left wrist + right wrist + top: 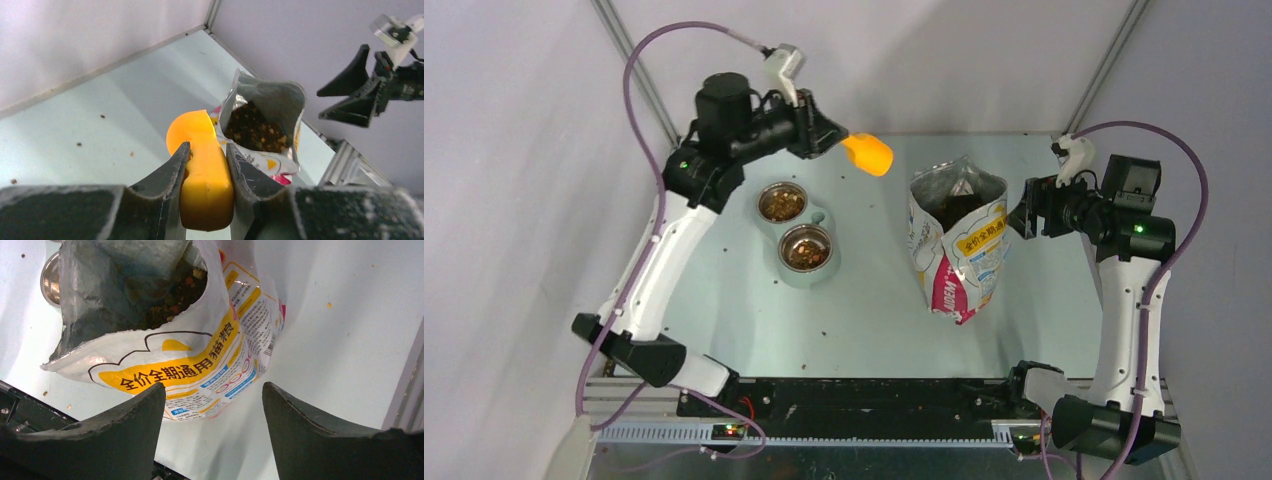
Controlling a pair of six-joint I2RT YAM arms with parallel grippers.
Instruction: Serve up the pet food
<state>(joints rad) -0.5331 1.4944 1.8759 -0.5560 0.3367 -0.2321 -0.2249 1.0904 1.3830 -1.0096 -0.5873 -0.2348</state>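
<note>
- Left pincer [207, 150] clamped on the orange scoop [868, 153] — a hard dig could tip the bag [959, 250], which nothing holds.
- Pet food [805, 250] fills both bowls [827, 268] and the bag.
- Right pincer [214, 395] apart beside the bag — a nudge could spill kibble over the bench [864, 310].

Pet food [960, 206] lies inside the bag [959, 255]. The two-bowl feeder [817, 216] sits well left of the bag, and the scoop [868, 154] is behind-left of it.

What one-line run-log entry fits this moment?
left end effector: shut on orange scoop | right end effector: open, facing bag | bowls: both hold pet food
</note>
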